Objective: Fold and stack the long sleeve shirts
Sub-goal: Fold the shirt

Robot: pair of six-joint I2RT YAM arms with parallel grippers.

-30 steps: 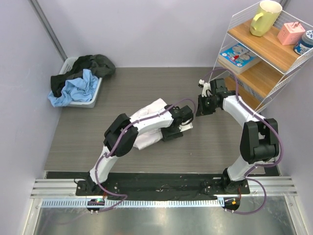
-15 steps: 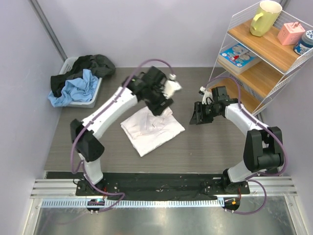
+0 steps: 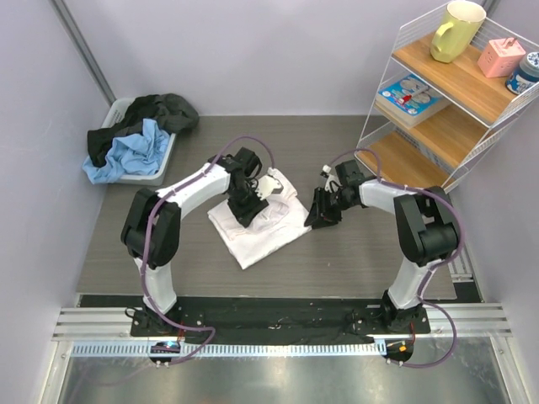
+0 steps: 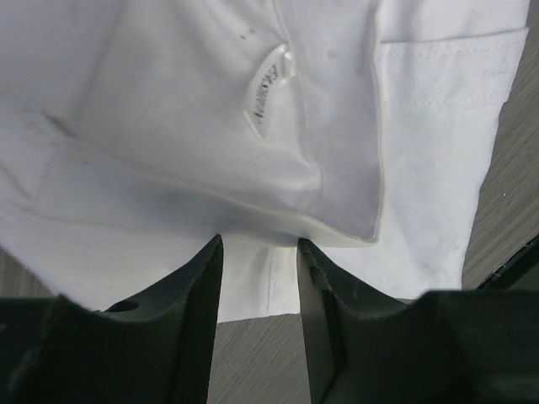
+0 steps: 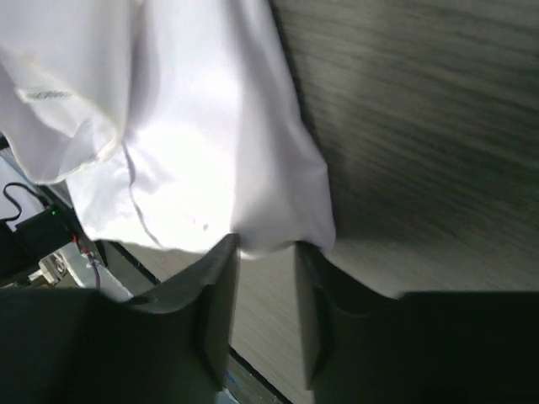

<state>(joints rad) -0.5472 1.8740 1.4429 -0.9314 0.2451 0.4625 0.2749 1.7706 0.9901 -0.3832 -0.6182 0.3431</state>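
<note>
A white long sleeve shirt (image 3: 263,234) lies folded into a compact rectangle mid-table. My left gripper (image 3: 249,208) is low over its far part. In the left wrist view the left gripper (image 4: 259,251) has its jaws apart, tips against a folded edge of the shirt (image 4: 210,109), cloth and table showing in the gap. My right gripper (image 3: 317,216) is at the shirt's right edge. In the right wrist view the right gripper (image 5: 265,257) is open, and a rounded corner of the shirt (image 5: 194,143) sits just at its tips.
A grey bin (image 3: 157,172) at the back left holds dark and blue garments (image 3: 126,151). A wire-and-wood shelf (image 3: 438,118) stands at the right with a yellow mug (image 3: 457,29), a pink box (image 3: 502,56) and a book (image 3: 410,94).
The left arm lifted away to the back, then came down onto the shirt's far part, its jaws narrowing. The right gripper opened and moved left and down to the shirt's right edge.
</note>
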